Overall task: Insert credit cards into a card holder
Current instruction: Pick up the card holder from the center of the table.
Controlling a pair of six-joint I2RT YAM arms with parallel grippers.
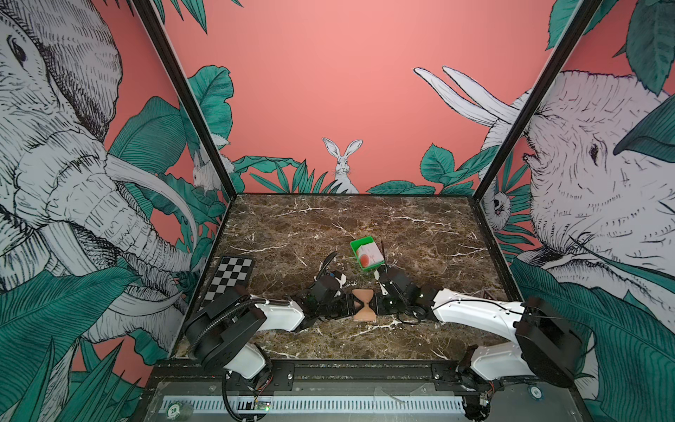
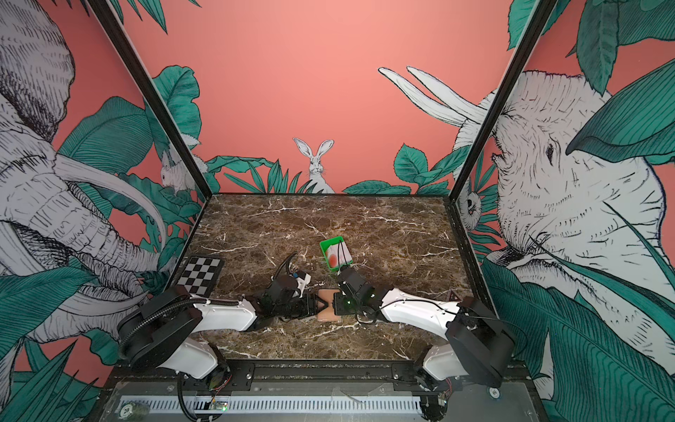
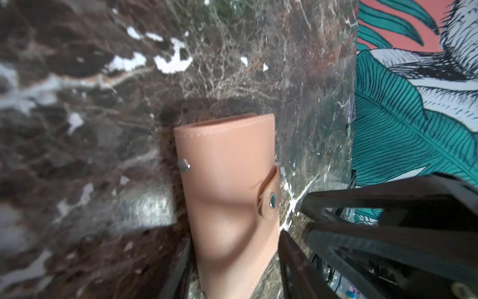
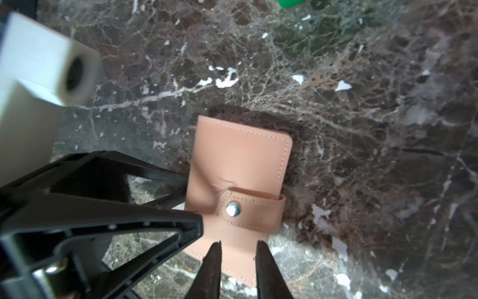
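Your left fingers (image 3: pixel 178 271) squeeze wallet (image 3: pixel 227 160), creasing it | right fingers (image 4: pixel 213 264) nearly closed near strap (image 4: pixel 254 207), hold unclear | pull and it may slip.

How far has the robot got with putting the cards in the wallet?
Nothing looks done yet: the cards sit in the green tray. Right now the left fingers pinch the folded wallet and the right fingers rest at its end. Still left: open it, then slide cards in.

Card holder (image 3: pixel 227 165) within left claw (image 3: pixel 235 238)
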